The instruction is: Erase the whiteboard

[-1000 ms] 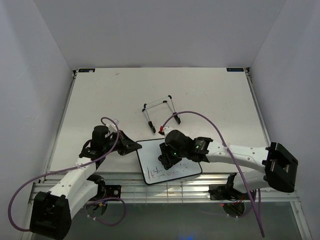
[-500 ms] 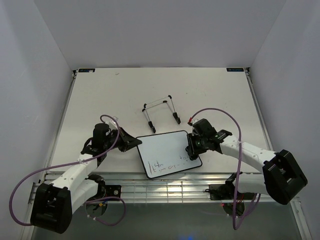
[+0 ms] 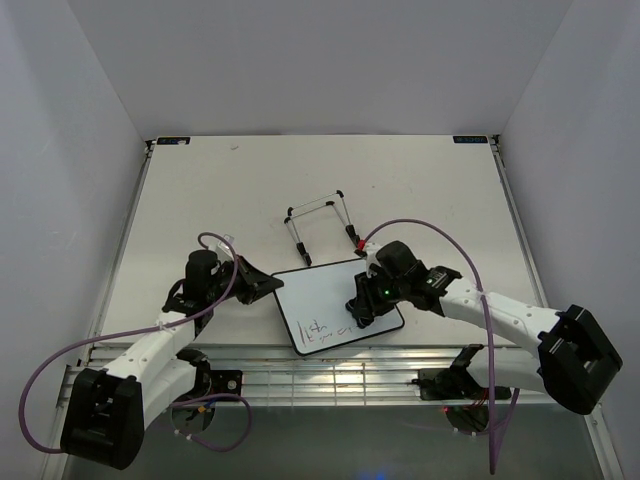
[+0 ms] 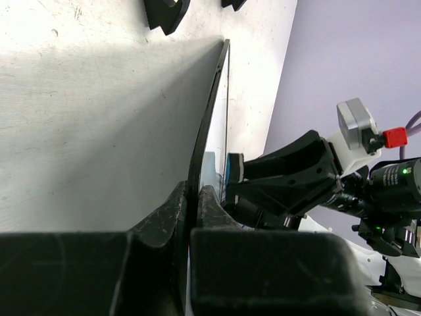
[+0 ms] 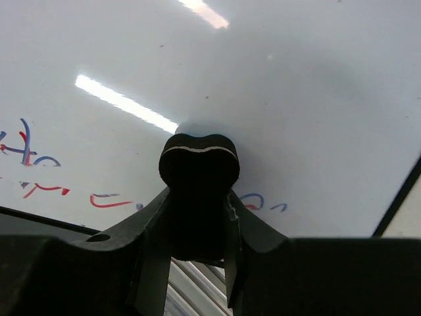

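The whiteboard point(image 3: 322, 298) is held up at a tilt near the table's front edge, black-framed, with red and blue handwriting along its near edge. My left gripper point(image 3: 268, 288) is shut on the board's left edge; in the left wrist view the frame point(image 4: 209, 112) runs edge-on between my fingers. My right gripper point(image 3: 362, 308) is shut on the black bone-shaped eraser point(image 5: 199, 172), pressed on the board's right part. The right wrist view shows the white surface point(image 5: 276, 85) and leftover marks beside the eraser.
A silver wire stand point(image 3: 320, 226) lies on the table behind the board. A slatted metal rail point(image 3: 330, 375) runs along the front edge. Purple cables loop over both arms.
My right gripper swept with the eraser from the board's middle to its right edge, then back left onto the board's right part. The writing has shrunk. The left gripper has stayed put.
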